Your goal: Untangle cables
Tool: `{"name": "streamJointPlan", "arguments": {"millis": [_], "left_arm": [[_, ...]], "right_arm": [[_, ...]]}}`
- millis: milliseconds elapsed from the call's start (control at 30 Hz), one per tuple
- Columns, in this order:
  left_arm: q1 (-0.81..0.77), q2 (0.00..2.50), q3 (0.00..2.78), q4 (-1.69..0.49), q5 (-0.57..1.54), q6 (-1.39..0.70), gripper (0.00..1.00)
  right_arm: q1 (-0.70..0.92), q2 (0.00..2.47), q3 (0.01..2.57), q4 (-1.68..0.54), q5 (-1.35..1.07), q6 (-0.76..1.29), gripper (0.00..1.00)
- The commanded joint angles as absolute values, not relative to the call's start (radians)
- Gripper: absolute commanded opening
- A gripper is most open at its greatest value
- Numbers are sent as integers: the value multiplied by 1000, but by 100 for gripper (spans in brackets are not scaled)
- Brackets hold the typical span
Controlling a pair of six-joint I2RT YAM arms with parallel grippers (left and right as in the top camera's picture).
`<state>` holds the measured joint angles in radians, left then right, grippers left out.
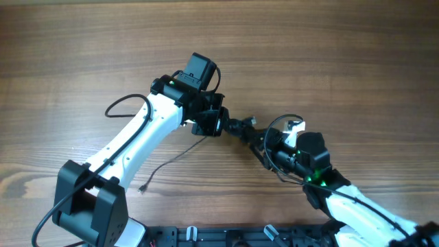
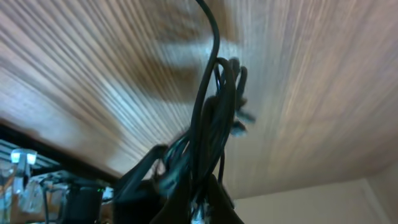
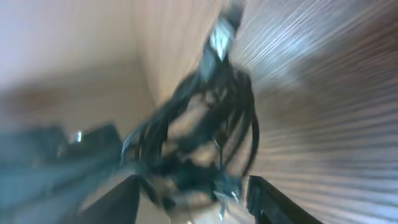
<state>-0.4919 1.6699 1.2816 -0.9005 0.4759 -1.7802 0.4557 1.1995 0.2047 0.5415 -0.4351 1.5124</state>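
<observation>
The cables [image 1: 240, 127] are a small black knot held up between my two grippers near the table's middle. One thin strand [image 1: 164, 165] trails down and left over the wood to a tiny plug. My left gripper [image 1: 218, 123] is shut on the bundle; in the left wrist view the cords [image 2: 217, 106] rise in a bunch out of its closed fingers [image 2: 199, 205]. My right gripper [image 1: 257, 140] faces it from the right. In the blurred right wrist view its fingers [image 3: 193, 199] stand apart, with the tangle of cables [image 3: 199, 124] between and beyond them, touching neither pad.
A black rail [image 1: 226, 237] runs along the table's front edge between the two arm bases. The left arm's own thicker cable [image 1: 120, 103] loops out beside its white link. Bare wooden tabletop [image 1: 343, 55] spreads behind and to both sides.
</observation>
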Motion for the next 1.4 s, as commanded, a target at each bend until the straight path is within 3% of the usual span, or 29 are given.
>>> {"name": "streamJointPlan", "arguments": {"millis": [0,233,300,500,667,933,1100,1367], "left_arm": [[-499,1678,1275,-913,587,-1732,4],[-536,1678,1275,-909,624,-1732,4],[-537,1678,1275,-893,624,-1731,4],[-444,1678,1275,-682,649,-1533,4],[-272,1678,1275,-590,807,-1309,4],[-130,1678,1275,-590,1055,-824,4],[-52,1678,1275,-570,1374,-600,4],[-15,1678,1275,-612,1410,-308,5]], "right_arm": [[461,1267,210,604,-338,1575,48],[461,1326,210,650,-345,1570,11],[461,1326,210,650,-363,1555,5],[461,1326,210,608,-439,1317,4],[461,1326,209,518,-399,1148,4],[460,1326,209,498,-288,1120,4],[433,1326,209,440,-249,1126,4],[409,1326,209,377,-208,1144,8]]}}
